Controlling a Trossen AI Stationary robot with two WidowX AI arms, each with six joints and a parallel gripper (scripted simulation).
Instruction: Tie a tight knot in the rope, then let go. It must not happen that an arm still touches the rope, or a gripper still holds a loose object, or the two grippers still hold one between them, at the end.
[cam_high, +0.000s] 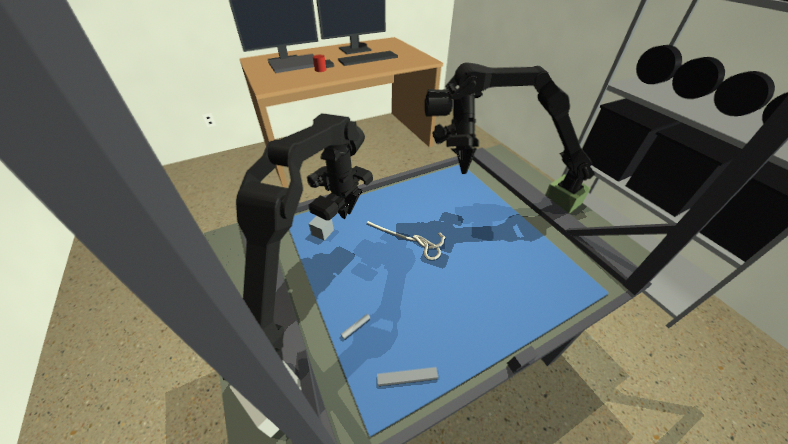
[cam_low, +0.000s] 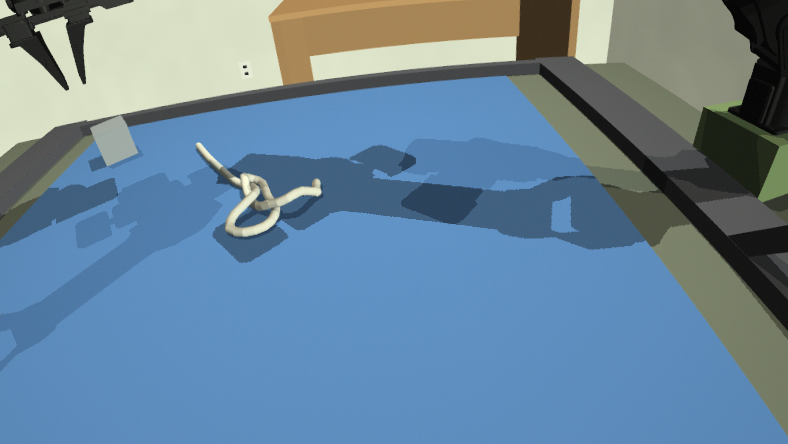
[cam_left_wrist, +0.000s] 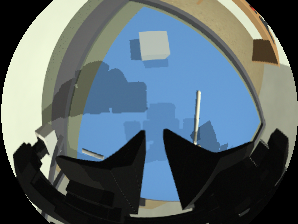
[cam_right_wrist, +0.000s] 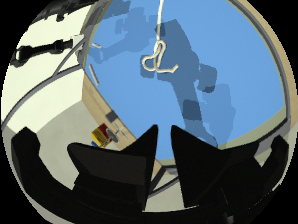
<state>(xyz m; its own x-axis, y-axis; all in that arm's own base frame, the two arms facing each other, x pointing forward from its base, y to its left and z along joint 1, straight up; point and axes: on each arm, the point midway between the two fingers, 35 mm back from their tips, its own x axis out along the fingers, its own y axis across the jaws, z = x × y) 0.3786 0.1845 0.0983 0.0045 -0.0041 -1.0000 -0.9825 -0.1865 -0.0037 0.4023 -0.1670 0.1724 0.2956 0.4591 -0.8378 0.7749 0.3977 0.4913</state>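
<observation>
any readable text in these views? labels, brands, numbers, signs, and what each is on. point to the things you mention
None readable. Monitors (cam_high: 274, 24) (cam_high: 351, 16): dark, no text visible.
Keyboard (cam_high: 368, 58): key legends, if any, too small to read.
Rope (cam_high: 432, 255) (cam_low: 242, 232) (cam_right_wrist: 145, 62), gray block (cam_high: 322, 227) (cam_low: 114, 141) (cam_left_wrist: 154, 45): no markings visible.
</observation>
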